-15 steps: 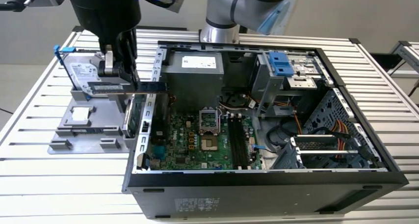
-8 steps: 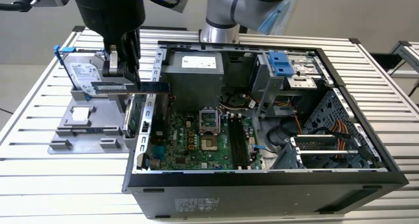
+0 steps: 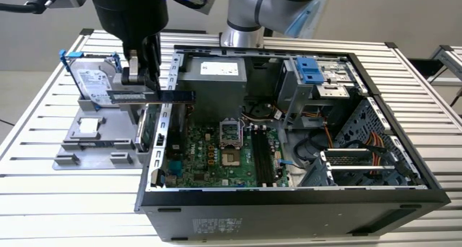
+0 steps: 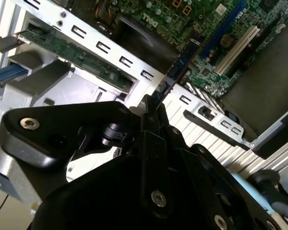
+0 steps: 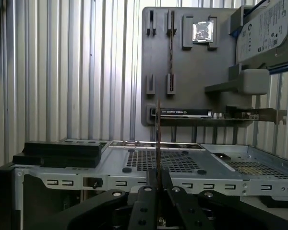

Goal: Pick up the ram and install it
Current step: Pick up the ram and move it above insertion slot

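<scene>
The hand [image 3: 142,88] is pinching the ram [image 3: 172,96], its fingers [image 5: 148,194] pressed together on the board near its middle. The stick is lying level in the air with its long edge down, and in the first wrist view it is running edge-on straight out from the grip. In the exterior view it is hanging over the side wall of the open computer case [image 3: 289,204], on the exterior view's left. That puts it between the grey parts holder [image 3: 94,149] on the tabletop [image 3: 43,193] and the motherboard [image 3: 209,160], and it looks clear of both.

Judging by this, the pick-up is done and the carry toward the board is the step in hand. The memory slots [image 3: 263,156] are lying well apart from the stick, beside the processor socket [image 3: 229,132]. The ram seems to be pointing across them rather than along them. Seating it is likely calling for a turn to bring it parallel, careful lining up over one slot, and an even, straight press down.
</scene>
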Motion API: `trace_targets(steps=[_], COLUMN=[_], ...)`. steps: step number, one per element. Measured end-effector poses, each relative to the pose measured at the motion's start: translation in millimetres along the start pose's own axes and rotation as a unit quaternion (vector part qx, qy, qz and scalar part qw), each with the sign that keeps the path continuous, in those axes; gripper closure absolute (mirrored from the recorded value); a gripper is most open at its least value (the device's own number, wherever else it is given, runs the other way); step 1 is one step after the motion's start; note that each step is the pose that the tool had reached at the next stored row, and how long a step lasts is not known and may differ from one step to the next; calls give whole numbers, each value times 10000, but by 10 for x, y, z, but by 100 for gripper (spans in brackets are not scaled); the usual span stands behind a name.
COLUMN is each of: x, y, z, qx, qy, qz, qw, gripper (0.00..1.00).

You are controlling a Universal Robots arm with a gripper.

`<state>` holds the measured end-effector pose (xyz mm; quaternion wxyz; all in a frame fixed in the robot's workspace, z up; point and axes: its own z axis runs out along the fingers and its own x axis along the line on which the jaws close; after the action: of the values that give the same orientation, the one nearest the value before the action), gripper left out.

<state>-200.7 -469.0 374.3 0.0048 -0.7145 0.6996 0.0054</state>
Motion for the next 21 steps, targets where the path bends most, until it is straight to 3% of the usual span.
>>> trace_targets(steps=[21], x=[5], y=[-251], z=[0], qx=[0], qy=[0], qz=[0], qw=[10000], gripper=[100])
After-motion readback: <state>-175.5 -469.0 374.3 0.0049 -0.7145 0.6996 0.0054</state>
